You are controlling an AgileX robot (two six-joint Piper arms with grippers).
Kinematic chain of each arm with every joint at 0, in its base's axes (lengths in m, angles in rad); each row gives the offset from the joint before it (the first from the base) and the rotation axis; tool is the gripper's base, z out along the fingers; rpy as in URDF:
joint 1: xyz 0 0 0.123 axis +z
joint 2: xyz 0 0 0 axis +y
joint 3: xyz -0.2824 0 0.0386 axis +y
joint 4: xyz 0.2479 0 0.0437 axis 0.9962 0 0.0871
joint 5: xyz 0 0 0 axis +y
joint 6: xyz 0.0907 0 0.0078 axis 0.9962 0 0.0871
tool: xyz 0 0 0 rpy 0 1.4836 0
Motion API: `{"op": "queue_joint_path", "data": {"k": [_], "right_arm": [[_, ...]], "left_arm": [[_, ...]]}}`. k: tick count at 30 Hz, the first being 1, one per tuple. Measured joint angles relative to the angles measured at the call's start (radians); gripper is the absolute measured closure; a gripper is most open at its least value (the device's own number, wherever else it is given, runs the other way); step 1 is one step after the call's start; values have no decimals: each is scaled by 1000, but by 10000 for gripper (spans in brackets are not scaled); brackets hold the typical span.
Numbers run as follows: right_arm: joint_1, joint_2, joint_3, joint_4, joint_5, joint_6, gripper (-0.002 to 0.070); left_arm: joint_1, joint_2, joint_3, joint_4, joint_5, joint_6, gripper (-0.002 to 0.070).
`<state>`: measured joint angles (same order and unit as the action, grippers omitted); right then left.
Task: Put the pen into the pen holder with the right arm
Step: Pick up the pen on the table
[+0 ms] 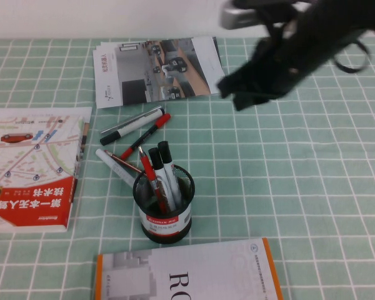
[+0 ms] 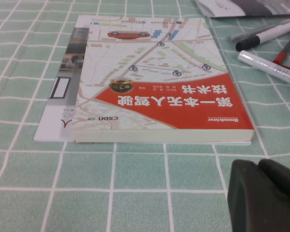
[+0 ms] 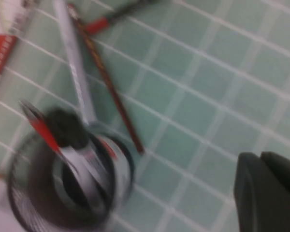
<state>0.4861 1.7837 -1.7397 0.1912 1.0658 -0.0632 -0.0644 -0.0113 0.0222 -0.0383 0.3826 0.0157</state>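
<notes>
Pen flat on table, diagonal, cap far-right.

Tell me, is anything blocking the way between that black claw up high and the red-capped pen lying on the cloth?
Nothing visible does. The right gripper hangs in the air, apart from the pen, with only bare tablecloth between them. A marker lies close beside the pen, crowding a grasp. The left gripper sits by the red book.

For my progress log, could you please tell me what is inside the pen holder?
The pen holder holds two black-capped white markers and a red-and-black pen, all upright. Their lower ends are hidden by the mesh. The right tool is raised behind it; the left tool is beside the book.
</notes>
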Motion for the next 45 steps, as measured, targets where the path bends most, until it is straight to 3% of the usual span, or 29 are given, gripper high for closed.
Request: {"op": "queue_joint_path", "data": {"k": [12,19,29,45], "right_arm": [[137,368,-466,-4,36,-82,696],[151,535,-638,-4,27,-6,662],[151,655,-682,-4,-73,178,391],[161,712,-689,-110,-168,318,360]], "left_arm": [[0,0,0,0,0,0,679],[0,0,0,0,0,0,679],[0,0,0,0,0,0,679],[0,0,0,0,0,0,679]]}}
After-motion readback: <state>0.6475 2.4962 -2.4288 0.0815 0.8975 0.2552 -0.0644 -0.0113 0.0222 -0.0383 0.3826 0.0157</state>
